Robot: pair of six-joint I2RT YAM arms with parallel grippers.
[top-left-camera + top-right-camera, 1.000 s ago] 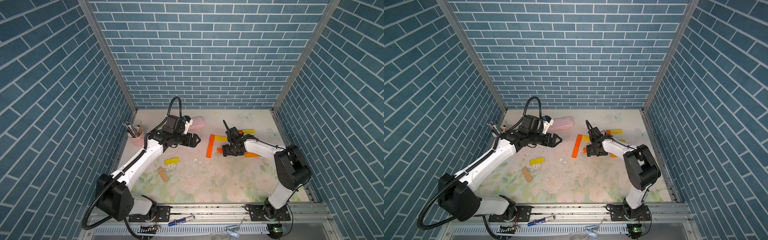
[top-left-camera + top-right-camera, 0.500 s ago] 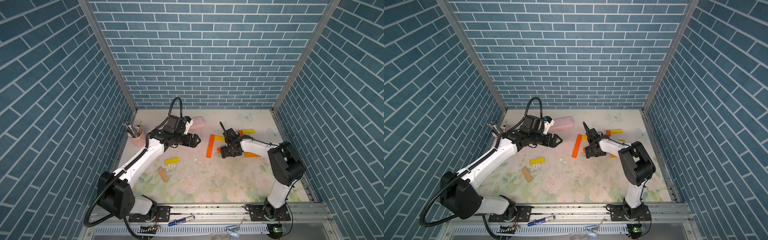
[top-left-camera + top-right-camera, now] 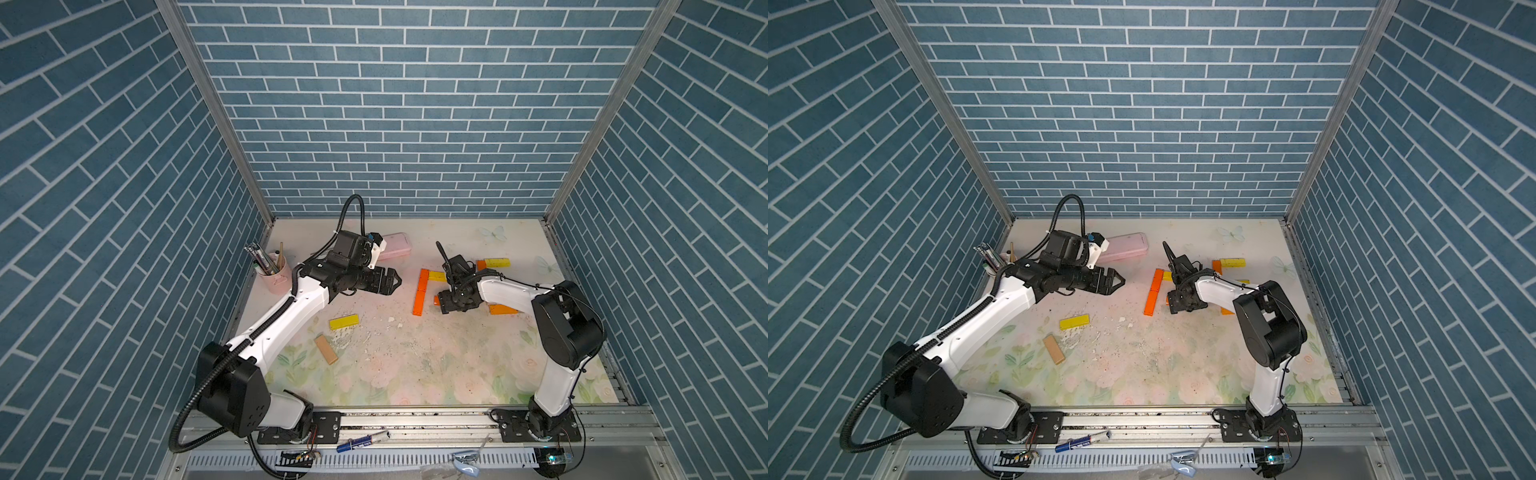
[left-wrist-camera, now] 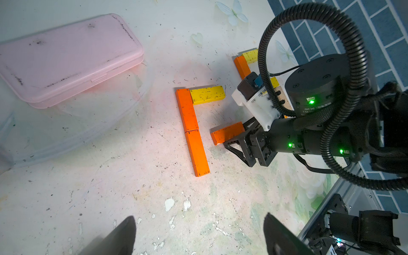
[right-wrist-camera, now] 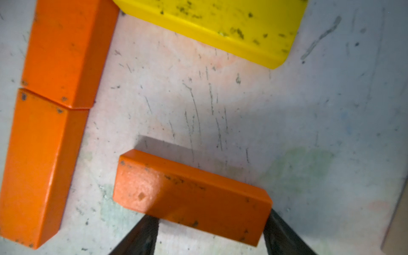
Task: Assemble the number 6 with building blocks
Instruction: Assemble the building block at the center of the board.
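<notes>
Your right end effector (image 5: 209, 223) straddles an orange block (image 5: 189, 196), lower centre of frame.
Its grip cannot be told; your left end effector (image 3: 394, 281) has fingers apart over the counter (image 3: 415, 374).

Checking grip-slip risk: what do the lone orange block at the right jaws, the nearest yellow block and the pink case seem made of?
Orange block: probably painted wood; opaque semi-gloss coat, dark chips along edges. Yellow block: likely the same, paint speckled black. Pink case: looks like moulded plastic; smooth rounded corners, lid seam, grimy streaks.
</notes>
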